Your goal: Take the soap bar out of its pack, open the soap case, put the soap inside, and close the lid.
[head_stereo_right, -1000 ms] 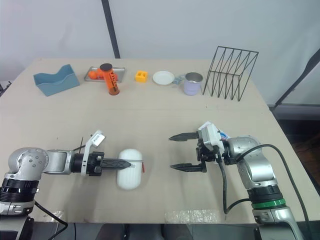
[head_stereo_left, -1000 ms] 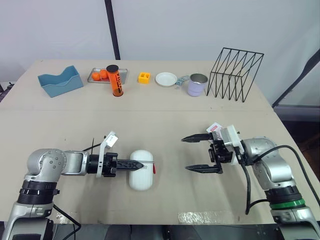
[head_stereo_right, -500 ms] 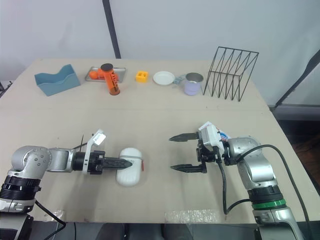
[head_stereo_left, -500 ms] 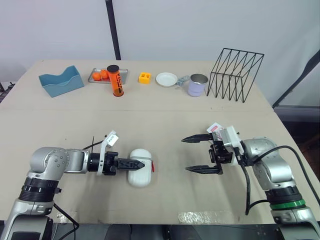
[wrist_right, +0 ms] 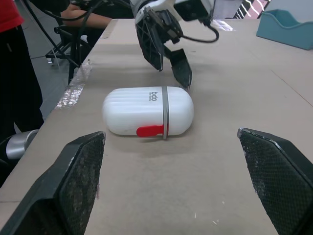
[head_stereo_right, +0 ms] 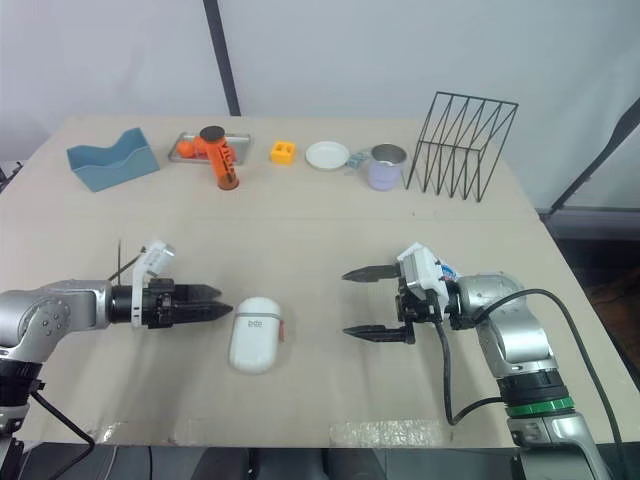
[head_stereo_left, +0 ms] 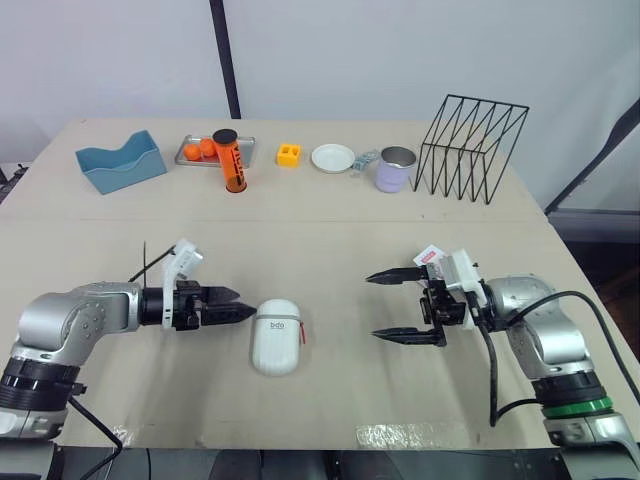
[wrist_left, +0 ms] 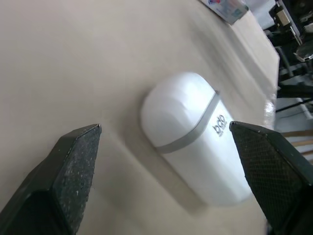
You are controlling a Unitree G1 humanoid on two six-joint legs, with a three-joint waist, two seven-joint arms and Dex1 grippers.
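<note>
Left eye view: beige table (head_stereo_left: 330,230), white wall (head_stereo_left: 400,50) behind; left tool (head_stereo_left: 243,303), right tool (head_stereo_left: 371,306) agape.

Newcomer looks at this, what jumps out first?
The white soap case lies closed on the table between the two grippers. The left gripper sits just beside it, fingers open; the right gripper faces it from farther off, fingers wide open. A black wire rack stands at the far right.

One soap case (head_stereo_left: 277,337), two end effectors (head_stereo_left: 244,303) (head_stereo_left: 371,305), one wire rack (head_stereo_left: 472,148), one mug (head_stereo_left: 395,169), one plate (head_stereo_left: 332,158)
</note>
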